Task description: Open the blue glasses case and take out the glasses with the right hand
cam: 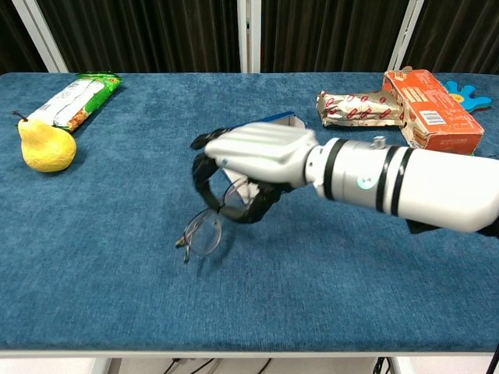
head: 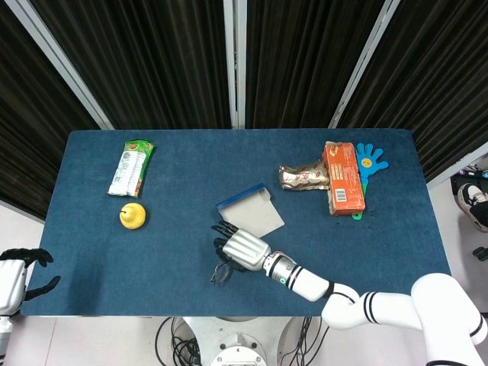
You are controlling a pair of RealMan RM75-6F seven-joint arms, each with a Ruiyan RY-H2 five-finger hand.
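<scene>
**Operator:** Dark ribbed curtains back the scene; what lies on the blue table [head: 183, 252], left to right?

**Technician:** Off the table's near left corner, the left hand [head: 14, 276] hangs beside the edge, fingers apart and holding nothing. On the cloth at far left lies a green and white snack packet [head: 130, 167], with a yellow pear [head: 132, 216] just in front of it. Neither touches the other.

**Operator:** And the centre?

**Technician:** The blue glasses case [head: 250, 213] lies open near the middle, its pale lining facing up. In the chest view most of the case [cam: 274, 118] is hidden behind the arm. The glasses [head: 222, 272] are out of it. The right hand [head: 242, 249] is in front of the case and to its left, fingers curled around the frame. In the chest view the right hand [cam: 253, 164] grips the glasses [cam: 204, 231] from above, lenses hanging below the dark fingers [cam: 204, 178], close over the cloth. Contact with the cloth cannot be determined.

**Operator:** Right side?

**Technician:** A crinkled foil wrapper [head: 303, 177] lies against an orange box [head: 342, 178]. A blue hand-shaped toy [head: 369, 161] with a smiley face lies just beyond the box, partly under its far edge, near the table's right end
</scene>
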